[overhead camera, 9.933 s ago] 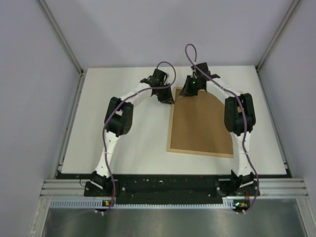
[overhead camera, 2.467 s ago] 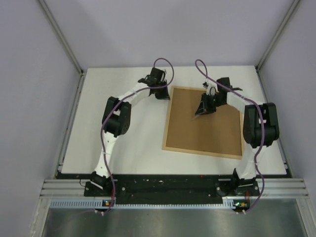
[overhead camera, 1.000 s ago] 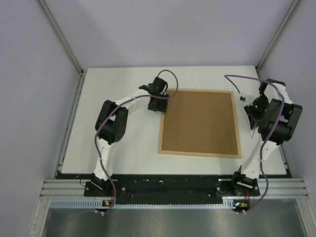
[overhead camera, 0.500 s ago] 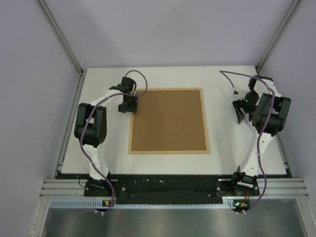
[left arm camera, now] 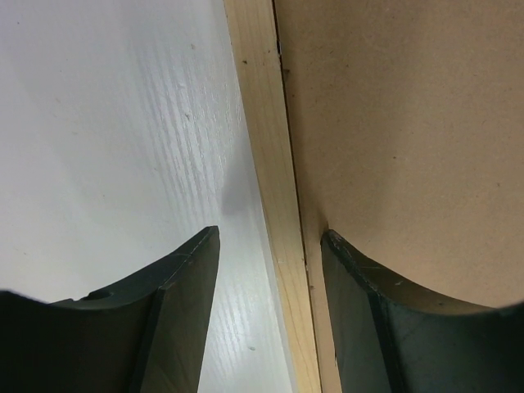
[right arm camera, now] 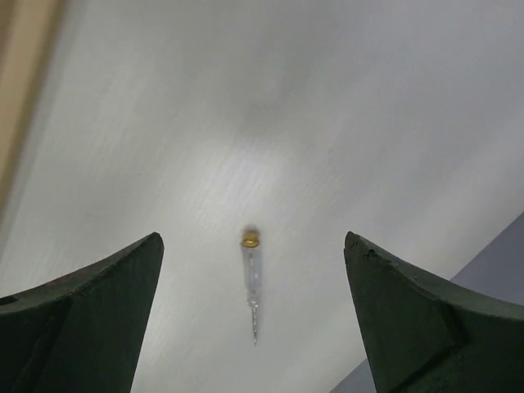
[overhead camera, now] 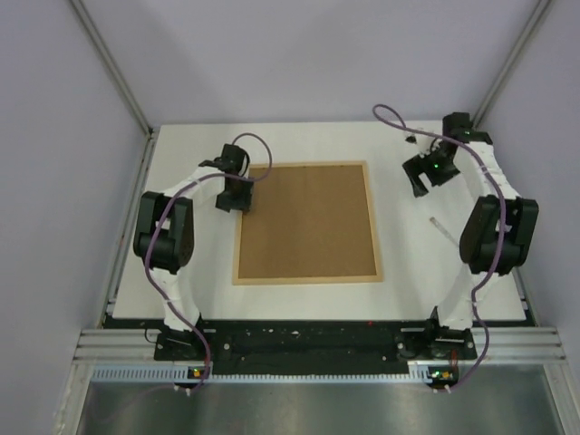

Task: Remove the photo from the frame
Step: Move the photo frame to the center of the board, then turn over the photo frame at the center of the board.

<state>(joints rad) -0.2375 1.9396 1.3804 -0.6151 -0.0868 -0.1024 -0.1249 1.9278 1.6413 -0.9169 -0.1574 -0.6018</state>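
Observation:
The frame (overhead camera: 308,275) lies face down on the white table, its light-wood border around the plain brown backing board (overhead camera: 308,217). The photo is hidden under that board. My left gripper (overhead camera: 231,201) is at the frame's left rail near the far left corner. In the left wrist view it (left arm camera: 270,233) stands open astride the rail (left arm camera: 266,123), one finger over the table, the other on the backing board (left arm camera: 409,123). My right gripper (overhead camera: 417,186) hovers open and empty beyond the frame's far right corner.
A small clear pointed tool with a gold cap (right arm camera: 251,278) lies on the table between my right fingers' lines of sight; the top view shows this tool (overhead camera: 439,224) right of the frame. Grey walls enclose the table (overhead camera: 181,154) on three sides.
The frame has slid left along with my left gripper. My right gripper has opened from shut and swung toward the far right; the small tool now lies on the table.

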